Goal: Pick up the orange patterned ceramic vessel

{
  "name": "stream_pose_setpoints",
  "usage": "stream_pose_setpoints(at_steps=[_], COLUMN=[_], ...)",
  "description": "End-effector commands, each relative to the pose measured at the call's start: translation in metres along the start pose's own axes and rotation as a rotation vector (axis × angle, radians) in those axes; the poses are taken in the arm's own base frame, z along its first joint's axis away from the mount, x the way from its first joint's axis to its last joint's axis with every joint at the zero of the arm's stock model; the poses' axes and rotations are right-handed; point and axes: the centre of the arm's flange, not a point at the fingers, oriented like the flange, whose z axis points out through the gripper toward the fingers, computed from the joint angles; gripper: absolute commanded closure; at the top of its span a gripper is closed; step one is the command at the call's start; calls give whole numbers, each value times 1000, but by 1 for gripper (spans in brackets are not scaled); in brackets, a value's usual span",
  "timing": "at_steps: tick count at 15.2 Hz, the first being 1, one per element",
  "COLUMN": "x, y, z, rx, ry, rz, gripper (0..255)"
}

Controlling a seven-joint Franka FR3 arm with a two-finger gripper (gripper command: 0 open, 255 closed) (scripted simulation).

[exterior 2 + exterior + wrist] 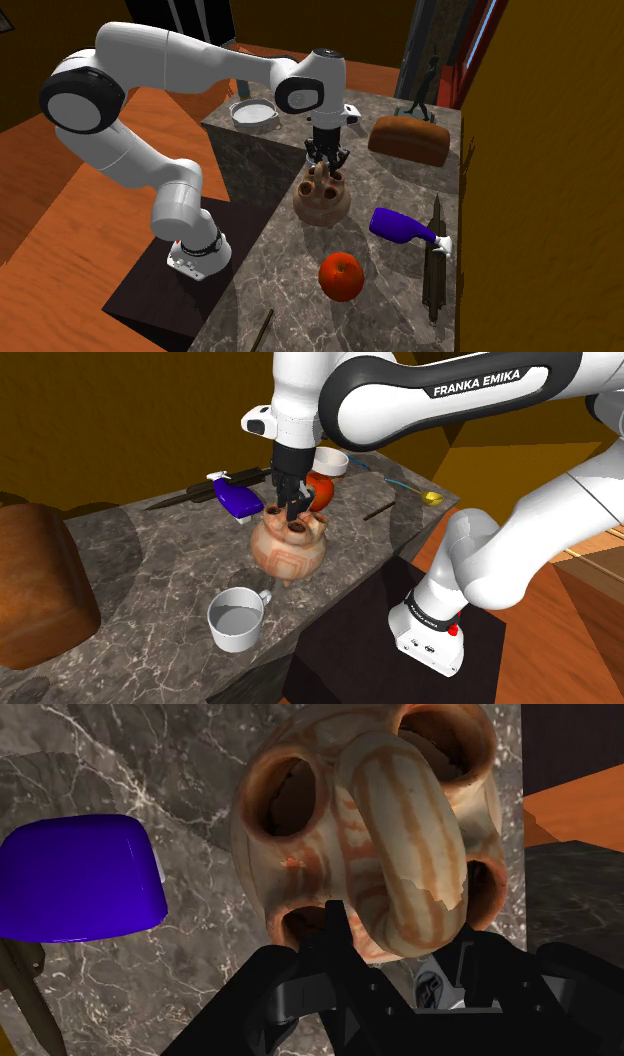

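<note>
Orange-and-cream patterned ceramic vessel, with several round openings, stands on the dark marble countertop between a blue bottle and a white mug. The black gripper sits on its top, fingers closed against the arched handle.

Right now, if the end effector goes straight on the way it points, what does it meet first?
The vessel, at its arched top band; the end effector is right over it, maybe touching; depth is unclear.
</note>
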Motion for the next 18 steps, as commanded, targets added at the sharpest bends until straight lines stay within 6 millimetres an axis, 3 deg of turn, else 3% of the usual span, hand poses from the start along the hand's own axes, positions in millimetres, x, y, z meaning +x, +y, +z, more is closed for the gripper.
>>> stream_pose_setpoints(at_steps=[1, 4, 18], x=[0, 0, -3], y=[0, 0, 4], z=[0, 0, -73], rx=[1, 1, 1], ry=[0, 0, 0], rz=[0, 0, 0], gripper=[255, 255, 255])
